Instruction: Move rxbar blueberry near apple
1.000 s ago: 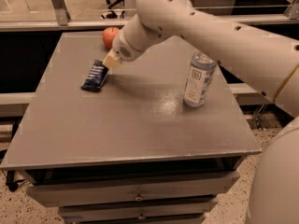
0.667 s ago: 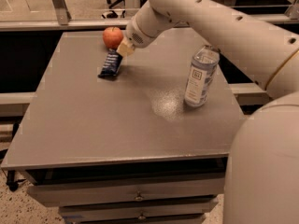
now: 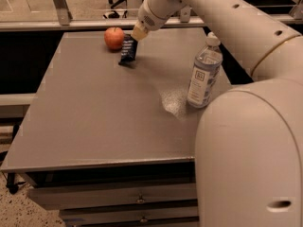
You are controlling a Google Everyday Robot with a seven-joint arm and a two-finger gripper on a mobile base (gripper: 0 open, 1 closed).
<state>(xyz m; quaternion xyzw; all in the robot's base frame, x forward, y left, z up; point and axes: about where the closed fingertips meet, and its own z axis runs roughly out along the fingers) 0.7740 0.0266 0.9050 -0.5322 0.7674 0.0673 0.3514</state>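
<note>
The red-orange apple sits at the far left of the grey table. The rxbar blueberry, in a dark blue wrapper, is just right of the apple, tilted, with its lower end at the table top. My gripper is at the bar's upper end and shut on it. The arm reaches in from the upper right.
A clear plastic water bottle with a white cap stands upright at the table's right side. The robot's white body fills the lower right. Drawers are below the table's front edge. A metal rail runs behind the table.
My gripper has carried the rxbar blueberry toward the far edge of the table, from well short of the apple to right beside it. The bottle has not moved.
</note>
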